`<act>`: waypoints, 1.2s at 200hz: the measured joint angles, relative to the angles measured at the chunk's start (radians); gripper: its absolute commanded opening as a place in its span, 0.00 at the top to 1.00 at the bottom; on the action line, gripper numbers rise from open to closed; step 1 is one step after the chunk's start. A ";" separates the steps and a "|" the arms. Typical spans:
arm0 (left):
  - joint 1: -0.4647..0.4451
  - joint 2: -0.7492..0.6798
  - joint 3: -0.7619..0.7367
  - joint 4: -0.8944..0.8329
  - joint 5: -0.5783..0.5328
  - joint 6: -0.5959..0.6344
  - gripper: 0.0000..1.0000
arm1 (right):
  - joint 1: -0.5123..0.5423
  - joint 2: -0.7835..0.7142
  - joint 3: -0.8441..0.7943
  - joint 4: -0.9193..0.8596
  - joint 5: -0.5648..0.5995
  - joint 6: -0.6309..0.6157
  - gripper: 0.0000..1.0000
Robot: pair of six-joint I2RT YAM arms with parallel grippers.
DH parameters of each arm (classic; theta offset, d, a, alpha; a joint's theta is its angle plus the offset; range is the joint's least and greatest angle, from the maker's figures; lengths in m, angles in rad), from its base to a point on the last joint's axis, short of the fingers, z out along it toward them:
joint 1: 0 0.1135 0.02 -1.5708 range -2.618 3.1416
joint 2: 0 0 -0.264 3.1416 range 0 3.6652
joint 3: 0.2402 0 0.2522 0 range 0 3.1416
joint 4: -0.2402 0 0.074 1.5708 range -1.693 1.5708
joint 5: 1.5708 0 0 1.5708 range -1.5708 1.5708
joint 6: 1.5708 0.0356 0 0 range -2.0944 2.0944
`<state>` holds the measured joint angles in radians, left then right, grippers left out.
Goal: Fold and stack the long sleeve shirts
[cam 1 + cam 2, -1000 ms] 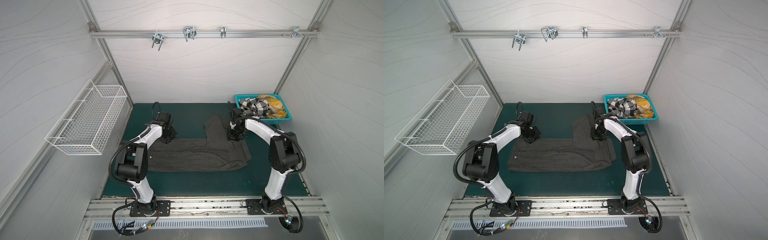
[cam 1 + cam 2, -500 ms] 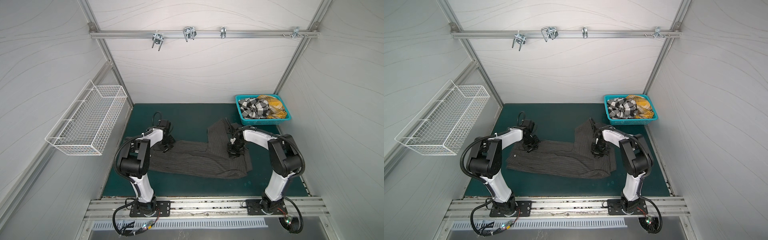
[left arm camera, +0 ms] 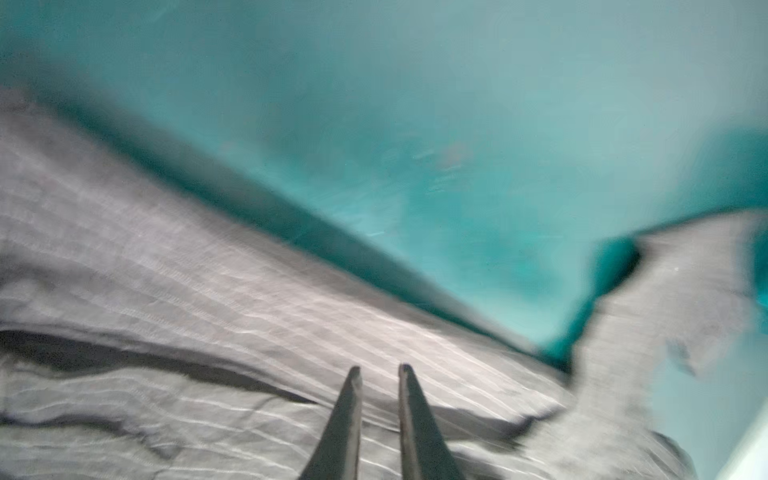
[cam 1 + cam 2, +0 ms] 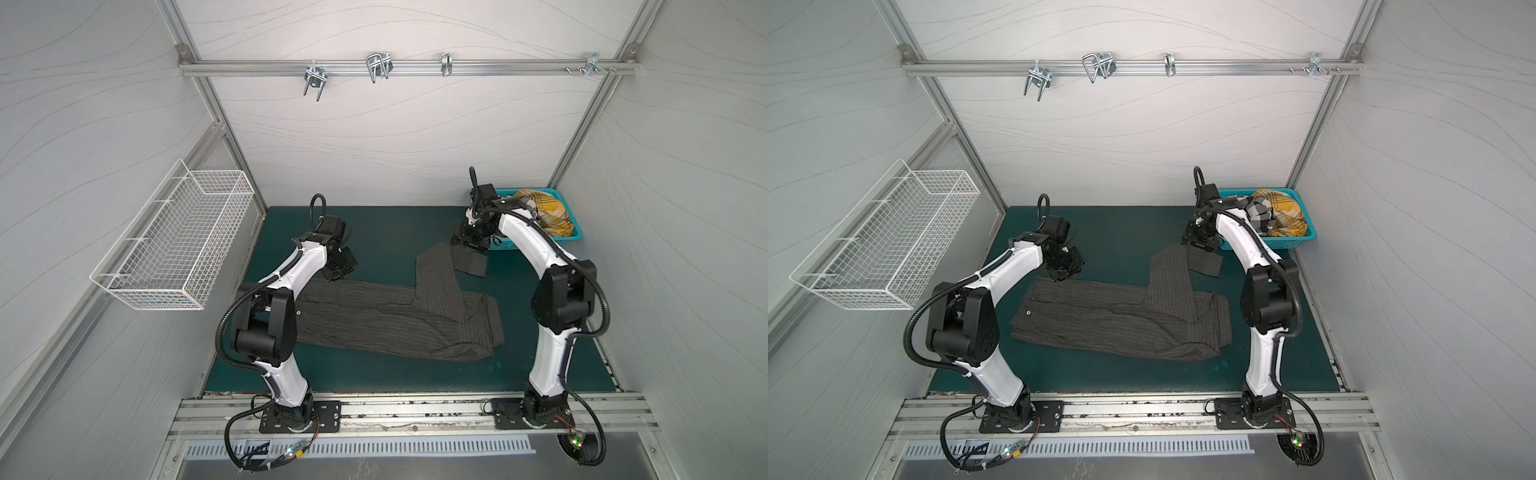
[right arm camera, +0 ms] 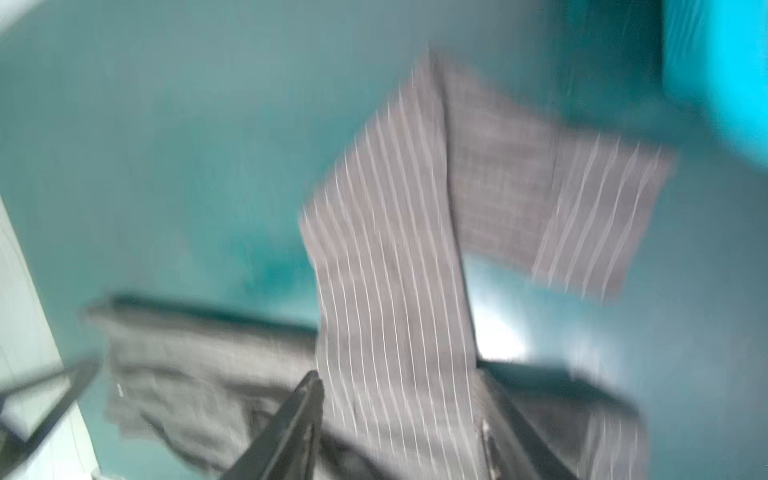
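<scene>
The pinstripe shirt lies spread across the middle of the green worktop, one sleeve angled up toward the teal basket. The left pincer hangs over the shirt's far left edge, its fingers only a narrow gap apart and gripping nothing. The right pincer stands released and wide above the sleeve's end, just beside the basket, where the yellow plaid shirt and check shirt sit bundled.
</scene>
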<state>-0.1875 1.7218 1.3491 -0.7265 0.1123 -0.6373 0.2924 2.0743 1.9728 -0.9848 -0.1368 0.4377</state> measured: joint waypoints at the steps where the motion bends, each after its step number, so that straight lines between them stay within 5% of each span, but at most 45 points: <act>1: -0.001 -0.001 0.002 0.000 0.000 0.000 0.88 | -0.001 0.006 0.006 0.000 -0.001 0.000 0.41; 52: -0.010 -0.008 -0.045 -0.001 0.053 0.039 0.96 | -0.011 0.332 0.309 -0.030 0.006 -0.036 0.33; 108: -0.010 -0.008 -0.160 -0.001 0.065 0.059 0.99 | -0.004 0.445 0.347 -0.027 -0.011 -0.069 0.40; 127: -0.010 -0.008 -0.174 0.001 0.065 0.062 0.99 | 0.000 0.467 0.348 -0.026 -0.024 -0.074 0.53; 161: -0.010 -0.008 -0.182 0.003 0.064 0.066 1.00 | 0.008 0.483 0.373 -0.018 -0.056 -0.093 1.00; 207: -0.010 -0.008 -0.206 0.029 0.067 0.066 1.00 | 0.049 0.443 0.333 -0.010 -0.102 -0.129 1.00; 240: -0.010 -0.008 -0.233 0.046 0.080 0.048 1.00 | 0.138 0.194 0.104 0.027 -0.104 -0.151 1.00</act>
<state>-0.1974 1.7134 1.1164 -0.6804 0.1928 -0.5892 0.4301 2.2681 2.0769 -0.9581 -0.2405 0.2863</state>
